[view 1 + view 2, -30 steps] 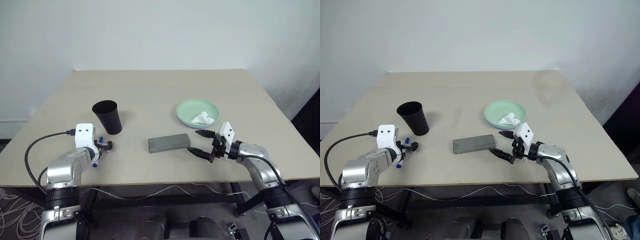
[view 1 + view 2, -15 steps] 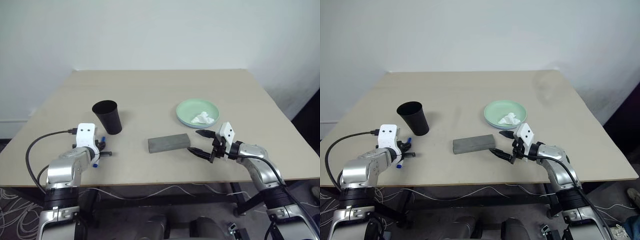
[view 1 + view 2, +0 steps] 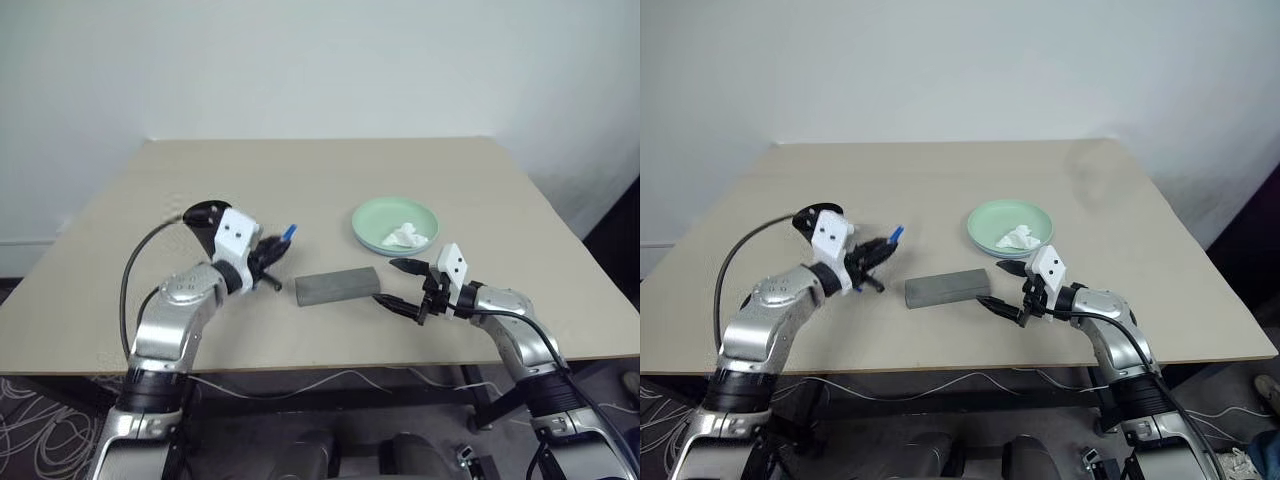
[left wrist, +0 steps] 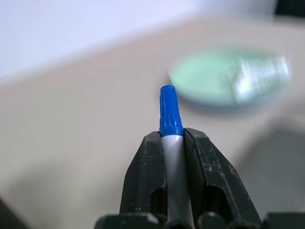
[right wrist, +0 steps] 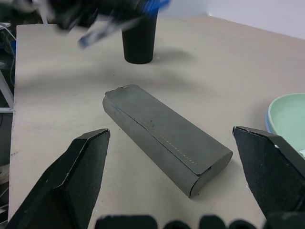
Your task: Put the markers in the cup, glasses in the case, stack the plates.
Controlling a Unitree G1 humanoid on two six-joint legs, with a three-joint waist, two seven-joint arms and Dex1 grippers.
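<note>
Partly hiding the cup (image 3: 203, 212), left end effector (image 4: 171, 143) pinches a marker (image 4: 170, 112)

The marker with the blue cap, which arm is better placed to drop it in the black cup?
Left. The left gripper is shut on the marker, lifted beside the cup. The right gripper hangs open by the grey case.

Crumpled white tissue (image 3: 405, 236); tan table (image 3: 330, 180); cables (image 3: 30, 425) on floor.
</note>
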